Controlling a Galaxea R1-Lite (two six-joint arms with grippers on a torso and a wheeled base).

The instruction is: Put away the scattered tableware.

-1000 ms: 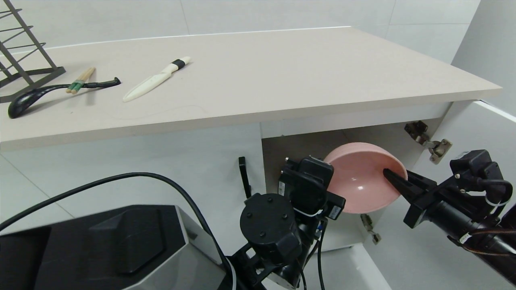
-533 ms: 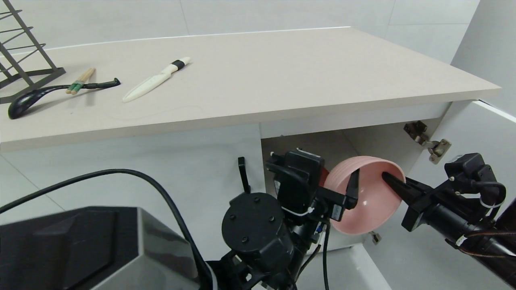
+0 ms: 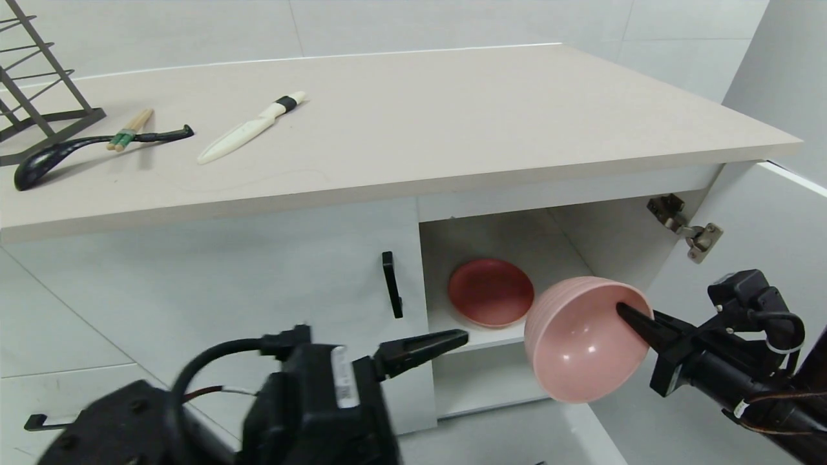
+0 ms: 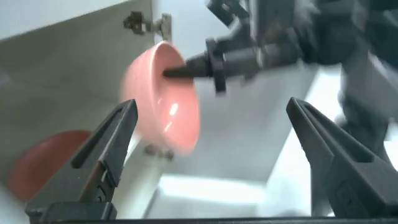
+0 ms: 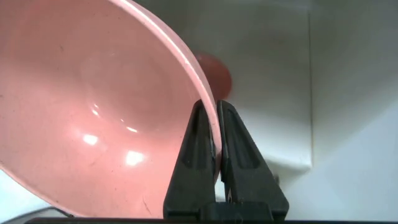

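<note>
Head view. We see the pink bowl (image 3: 581, 342) held in the air before the open cabinet (image 3: 581, 239), tipped on its side, beside the red plate (image 3: 491, 292) that lies on the shelf. The right gripper (image 3: 623, 310) meets the bowl's rim. The left gripper (image 3: 452, 337) hangs low in front of the shut door, apart from the bowl. On the counter (image 3: 484, 116) lie a knife (image 3: 249, 127), a ladle (image 3: 84, 147) and chopsticks (image 3: 129, 129), near a rack (image 3: 39, 84).

Left wrist view. Here we see what the head view hides: the left fingers spread wide with nothing between them, and the bowl and plate beyond.

Right wrist view. We see the right fingers pinching the rim, one inside the bowl and one outside.
</note>
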